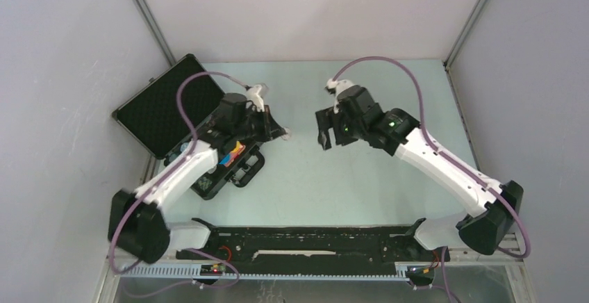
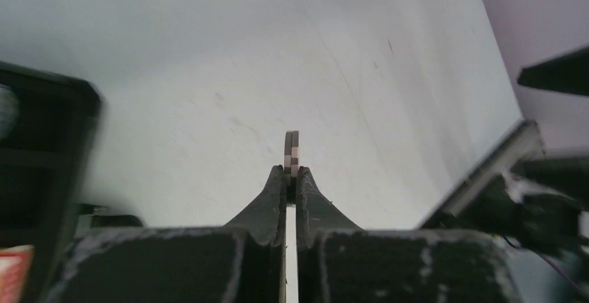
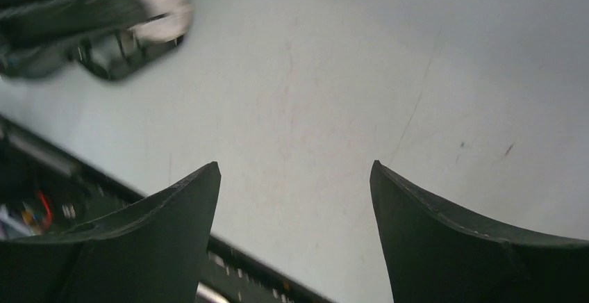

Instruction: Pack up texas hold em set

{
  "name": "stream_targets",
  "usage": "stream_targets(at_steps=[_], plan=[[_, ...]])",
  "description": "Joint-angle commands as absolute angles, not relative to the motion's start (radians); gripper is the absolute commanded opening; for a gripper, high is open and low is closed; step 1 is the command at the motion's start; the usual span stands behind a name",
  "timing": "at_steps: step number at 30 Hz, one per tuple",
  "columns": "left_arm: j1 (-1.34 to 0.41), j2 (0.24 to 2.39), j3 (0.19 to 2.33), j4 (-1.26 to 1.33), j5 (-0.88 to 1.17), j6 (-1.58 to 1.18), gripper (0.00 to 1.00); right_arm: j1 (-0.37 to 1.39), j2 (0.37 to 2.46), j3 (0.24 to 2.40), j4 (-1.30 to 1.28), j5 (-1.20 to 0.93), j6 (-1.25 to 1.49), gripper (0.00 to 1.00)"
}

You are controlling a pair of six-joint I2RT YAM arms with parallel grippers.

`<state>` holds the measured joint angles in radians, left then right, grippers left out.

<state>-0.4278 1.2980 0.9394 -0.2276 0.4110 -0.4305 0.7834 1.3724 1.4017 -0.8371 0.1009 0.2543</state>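
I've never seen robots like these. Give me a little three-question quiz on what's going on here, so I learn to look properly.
1. True or false: the right tool is gripping something.
2. What does the left tool pinch? A) a card deck B) a small round disc C) nothing
3. Fill in: the black case beside the left arm has its lid ____.
Key: 1 false; 2 B; 3 open.

The black briefcase (image 1: 156,105) is lying open at the left of the bench (image 1: 361,178), its foam-lined lid tilting back. Coloured chip rows (image 1: 235,151) are sitting in its base. A small round disc (image 2: 292,151) is standing edge-on, pinched between the left fingers (image 2: 273,199).
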Motion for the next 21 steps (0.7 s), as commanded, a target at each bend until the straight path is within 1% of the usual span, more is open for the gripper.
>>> stream_targets(at_steps=[1,5,8,11,14,17,21], plan=[[-0.434,1.093,0.932,-0.245,0.065,-0.271,0.00,0.664,1.302,1.283,-0.436,0.106,0.315,0.88],[-0.434,1.029,0.968,-0.396,-0.057,-0.198,0.00,0.576,1.335,1.165,-0.099,0.119,0.327,0.88],[-0.435,0.989,0.993,-0.550,-0.184,-0.153,0.00,0.524,1.409,1.143,0.049,0.075,0.352,0.86],[-0.434,0.964,0.981,-0.697,-0.326,-0.169,0.00,0.527,1.486,1.098,0.137,0.052,0.311,0.82],[-0.434,0.980,0.957,-0.791,-0.440,-0.164,0.00,0.527,1.542,1.055,0.155,0.046,0.310,0.80],[-0.430,1.028,0.919,-0.841,-0.535,-0.119,0.00,0.521,1.533,1.028,0.179,-0.040,0.307,0.80],[-0.394,1.122,0.945,-0.886,-0.489,-0.098,0.00,0.517,1.476,0.973,0.238,-0.046,0.264,0.83]])
